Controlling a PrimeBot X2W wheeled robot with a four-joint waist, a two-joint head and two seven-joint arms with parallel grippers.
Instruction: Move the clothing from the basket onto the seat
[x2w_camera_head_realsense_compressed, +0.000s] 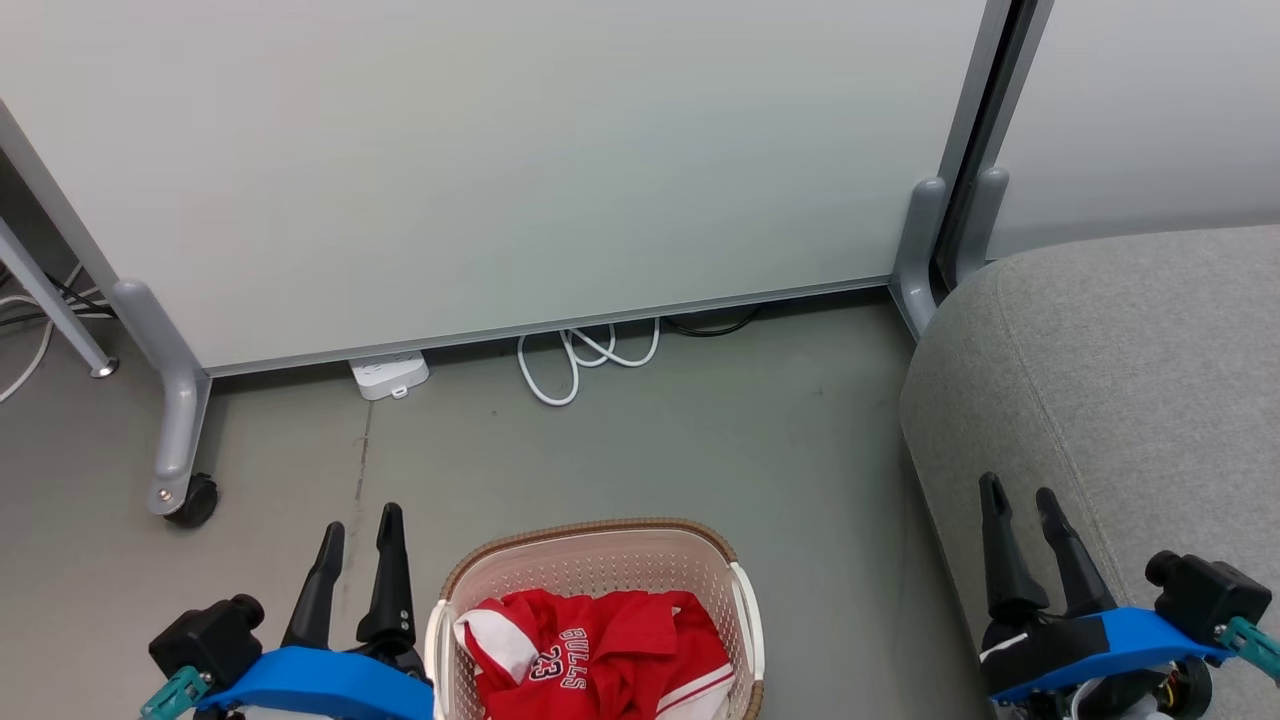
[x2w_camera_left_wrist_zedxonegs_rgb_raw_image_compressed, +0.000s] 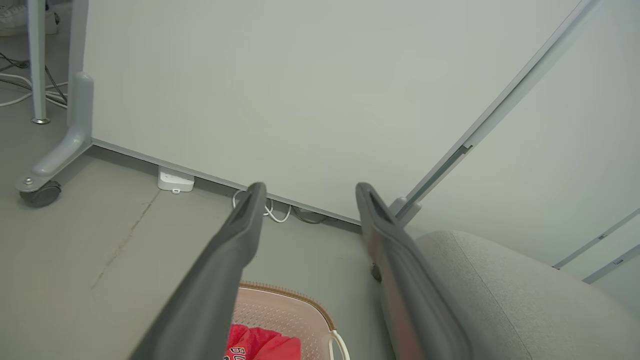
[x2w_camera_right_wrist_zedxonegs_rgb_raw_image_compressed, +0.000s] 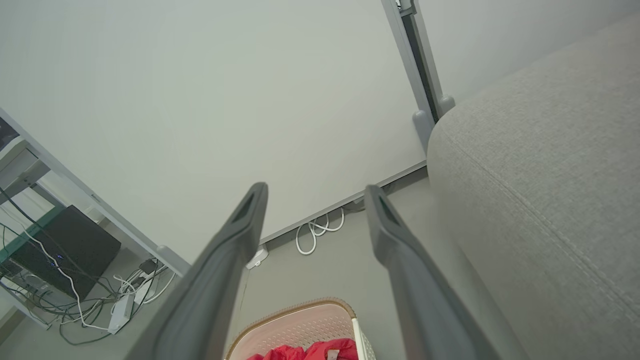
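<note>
The cream basket (x2w_camera_head_realsense_compressed: 600, 545) with its brown rim stands on the floor at the bottom middle of the head view. Red clothing (x2w_camera_head_realsense_compressed: 600, 655) lies crumpled inside, the "BULLS 23" lettering facing up. The basket (x2w_camera_left_wrist_zedxonegs_rgb_raw_image_compressed: 295, 312) and clothing (x2w_camera_left_wrist_zedxonegs_rgb_raw_image_compressed: 260, 345) also peek in at the bottom of the left wrist view, and again as basket (x2w_camera_right_wrist_zedxonegs_rgb_raw_image_compressed: 300, 325) and clothing (x2w_camera_right_wrist_zedxonegs_rgb_raw_image_compressed: 310, 350) in the right wrist view. The grey seat (x2w_camera_head_realsense_compressed: 1120, 390) fills the right side. My left gripper (x2w_camera_head_realsense_compressed: 360, 525) is open just left of the basket. My right gripper (x2w_camera_head_realsense_compressed: 1020, 495) is open over the seat's front corner. Both are empty.
A white partition panel (x2w_camera_head_realsense_compressed: 500, 160) on grey wheeled feet (x2w_camera_head_realsense_compressed: 185, 495) stands behind the basket. A white power strip (x2w_camera_head_realsense_compressed: 390, 375) and looped white cable (x2w_camera_head_realsense_compressed: 585, 355) lie at its base. Bare grey floor (x2w_camera_head_realsense_compressed: 800, 450) separates basket and seat.
</note>
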